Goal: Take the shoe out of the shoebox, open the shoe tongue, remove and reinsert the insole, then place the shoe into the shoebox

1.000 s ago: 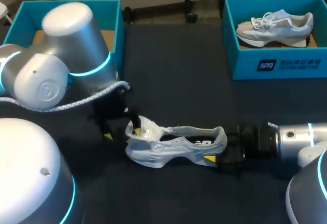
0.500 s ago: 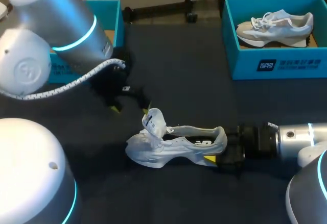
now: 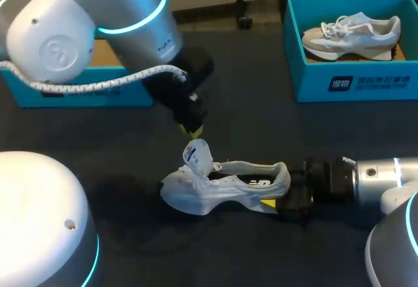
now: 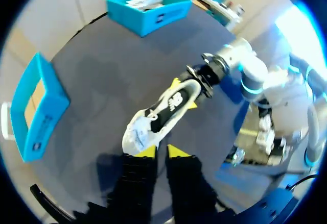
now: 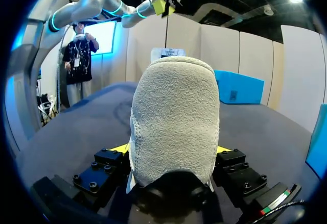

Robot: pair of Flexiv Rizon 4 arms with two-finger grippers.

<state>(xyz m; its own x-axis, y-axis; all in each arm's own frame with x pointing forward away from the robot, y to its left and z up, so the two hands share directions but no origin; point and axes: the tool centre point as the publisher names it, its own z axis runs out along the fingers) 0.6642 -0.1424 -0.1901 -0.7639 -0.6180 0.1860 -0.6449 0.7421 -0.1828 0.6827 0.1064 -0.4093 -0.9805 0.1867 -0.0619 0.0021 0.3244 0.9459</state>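
White shoe (image 3: 222, 185) crosswise (toe left)

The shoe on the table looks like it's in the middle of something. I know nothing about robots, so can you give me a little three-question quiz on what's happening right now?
1. True or false: the white shoe that the right gripper holds sits inside a shoebox.
2. Which part of that shoe is the right gripper shut on? A the toe, B the heel, C the tongue.
3. In one word, what does the left gripper hold?

Key
1. False: it lies on the table.
2. B.
3. Nothing: it hangs almost shut just above the raised tongue.
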